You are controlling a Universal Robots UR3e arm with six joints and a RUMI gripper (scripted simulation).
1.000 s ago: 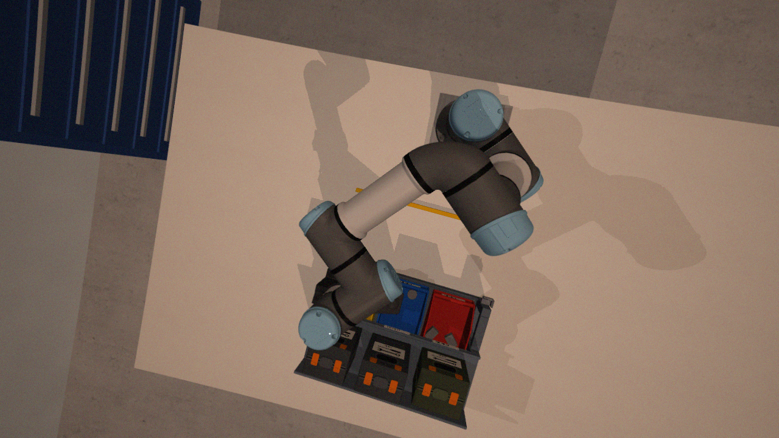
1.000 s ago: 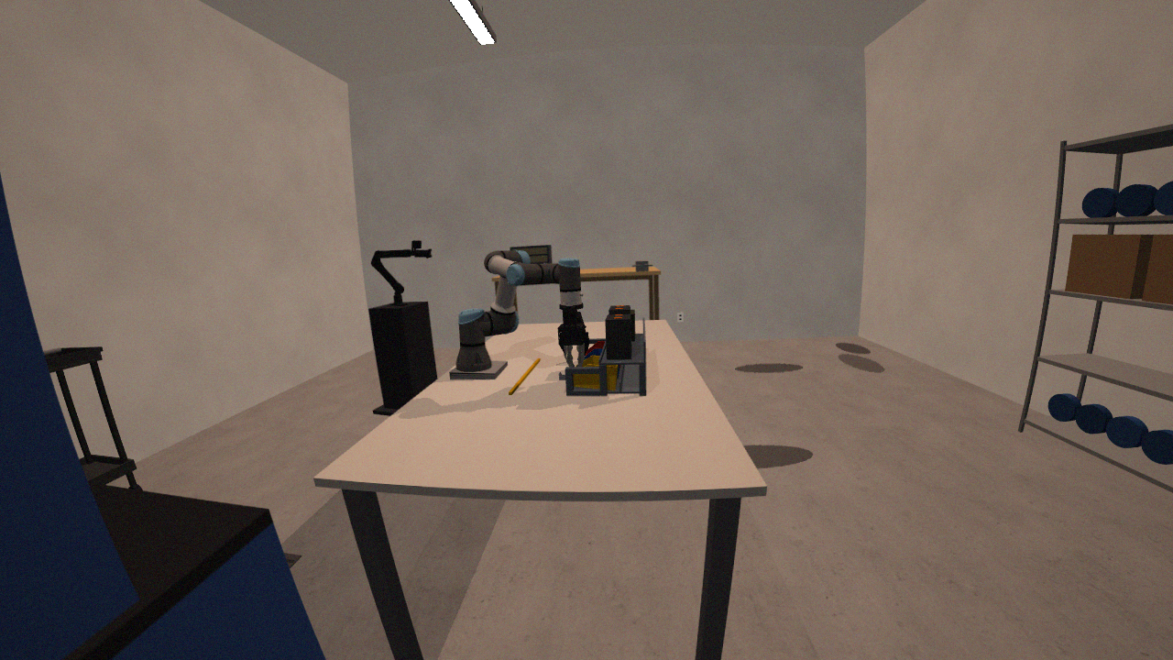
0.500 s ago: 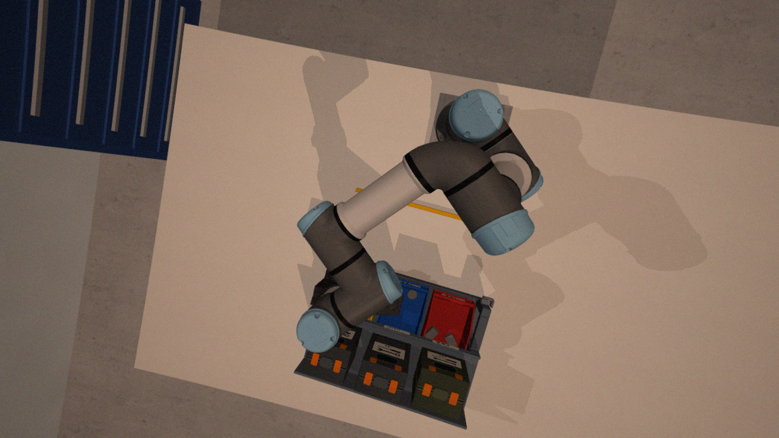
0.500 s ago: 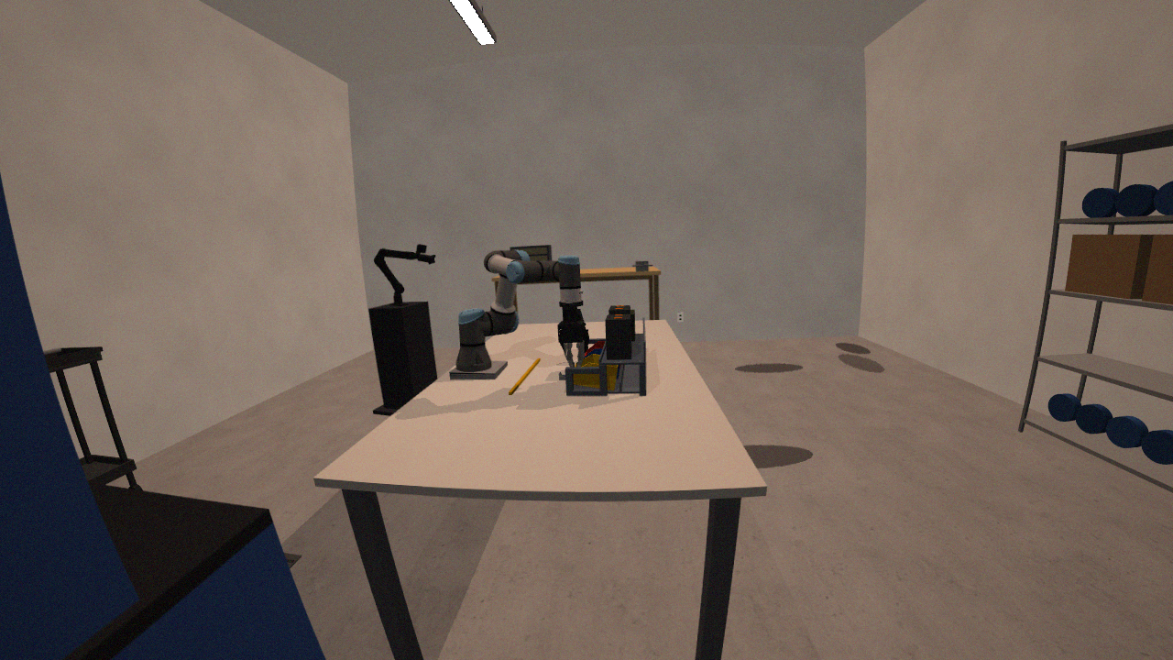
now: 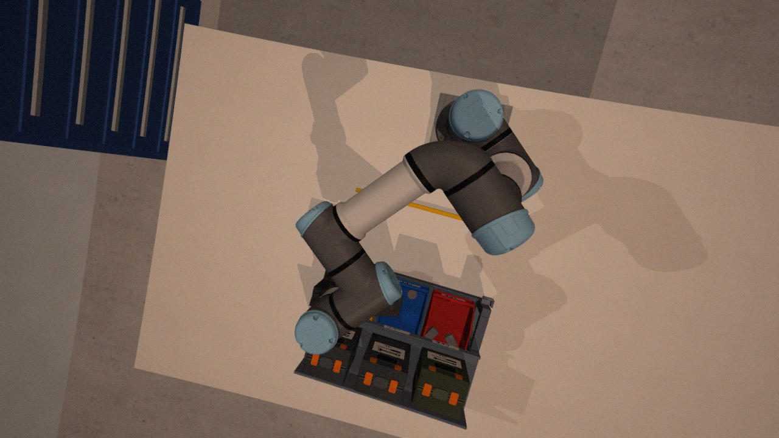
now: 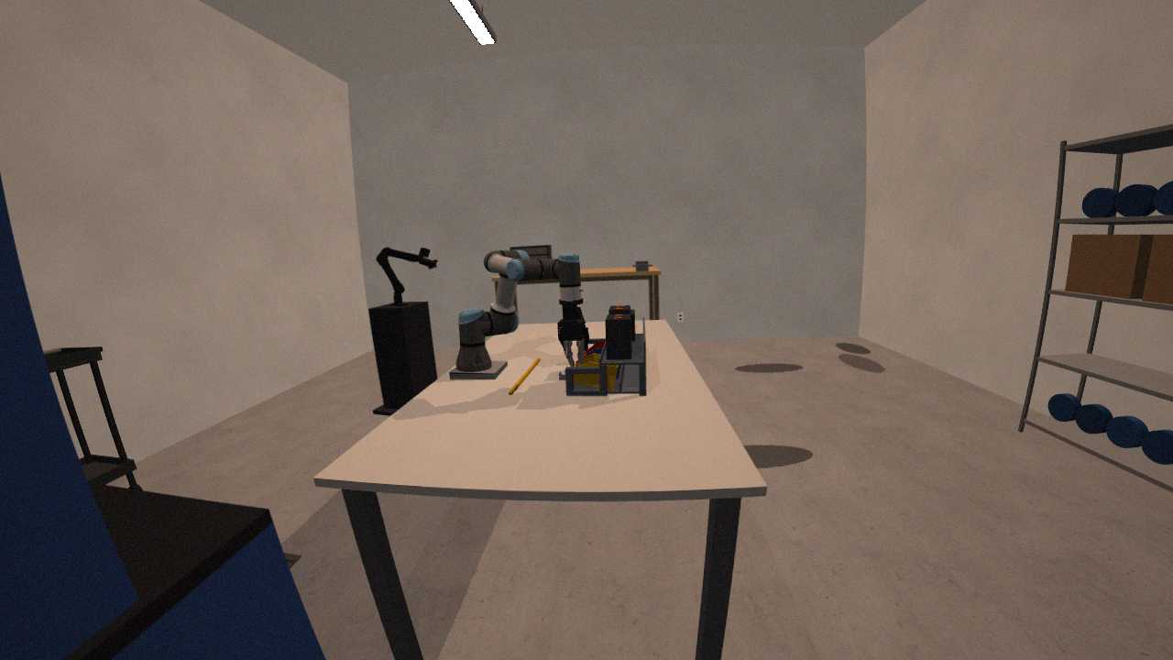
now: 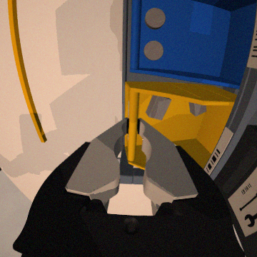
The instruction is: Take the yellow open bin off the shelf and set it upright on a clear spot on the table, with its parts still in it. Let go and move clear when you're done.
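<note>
The yellow bin (image 6: 594, 376) (image 7: 193, 125) is open-topped, sitting upright in the shelf (image 5: 484, 326) (image 6: 644, 361) (image 7: 126, 43); grey parts (image 7: 158, 107) lie inside

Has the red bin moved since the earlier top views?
No. In the top view, the red bin sits at the same place relative to the edges of the table.
</note>
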